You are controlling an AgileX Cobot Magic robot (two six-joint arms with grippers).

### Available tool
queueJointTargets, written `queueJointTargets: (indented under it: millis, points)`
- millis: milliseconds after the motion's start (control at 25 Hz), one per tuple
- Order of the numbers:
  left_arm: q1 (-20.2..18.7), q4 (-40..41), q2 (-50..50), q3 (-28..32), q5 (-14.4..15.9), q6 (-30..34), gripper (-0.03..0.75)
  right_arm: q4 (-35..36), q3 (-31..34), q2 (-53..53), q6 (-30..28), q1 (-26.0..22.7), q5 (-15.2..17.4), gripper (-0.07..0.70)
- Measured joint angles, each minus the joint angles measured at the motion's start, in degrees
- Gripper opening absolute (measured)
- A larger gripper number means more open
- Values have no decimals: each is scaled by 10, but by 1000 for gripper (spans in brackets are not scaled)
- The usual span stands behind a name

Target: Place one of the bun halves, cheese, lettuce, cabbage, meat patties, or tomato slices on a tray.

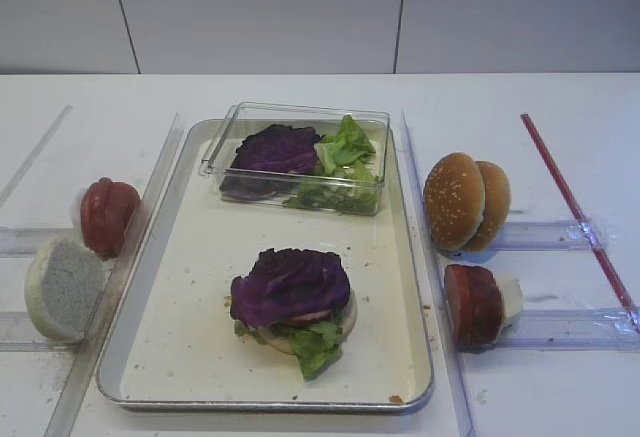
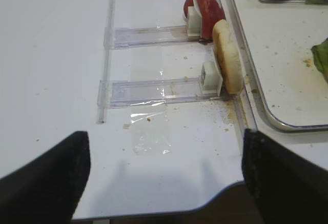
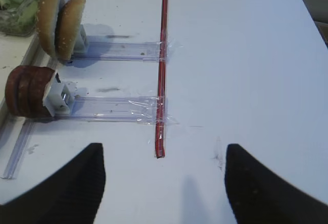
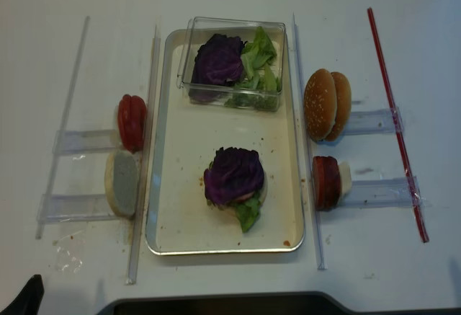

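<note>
The right gripper (image 3: pixel 161 183) hangs over bare table to the right of the food racks, its two dark fingers spread apart with nothing between them; the left gripper (image 2: pixel 164 178) likewise stands wide and empty near the table's front edge on its own side. Neither is near the food, which suggests both are parked clear so the tray (image 1: pixel 190 287) stays unobstructed.

On the tray's cream floor sits the stack in progress: a purple cabbage leaf (image 1: pixel 290 285) draped on top, green lettuce (image 1: pixel 316 345) poking out beneath it, over a pale bun base.

Behind it a clear plastic box (image 1: pixel 300 162) holds spare cabbage and lettuce.

Sesame bun halves (image 1: pixel 465 200) stand on edge in a clear holder to the right, seemingly kept upright for easy pinching.
</note>
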Motion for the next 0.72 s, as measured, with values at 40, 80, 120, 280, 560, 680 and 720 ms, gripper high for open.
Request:
queueJointTargets:
  millis: [40, 80, 120, 280, 560, 680, 720]
  points:
    - [0, 0, 0, 0, 0, 0, 555, 0, 0, 0, 1, 0, 0, 511]
    - [0, 0, 0, 0, 0, 0, 555, 0, 0, 0, 1, 0, 0, 511]
    - [0, 0, 0, 0, 0, 0, 555, 0, 0, 0, 1, 0, 0, 511]
    - [0, 0, 0, 0, 0, -1, 555, 0, 0, 0, 1, 0, 0, 511]
    - [0, 0, 0, 0, 0, -1, 548, 0, 0, 0, 1, 0, 0, 511]
    - [0, 0, 0, 0, 0, -1, 547, 0, 0, 0, 1, 0, 0, 511]
    - [0, 0, 0, 0, 0, -1, 547, 0, 0, 0, 1, 0, 0, 511]
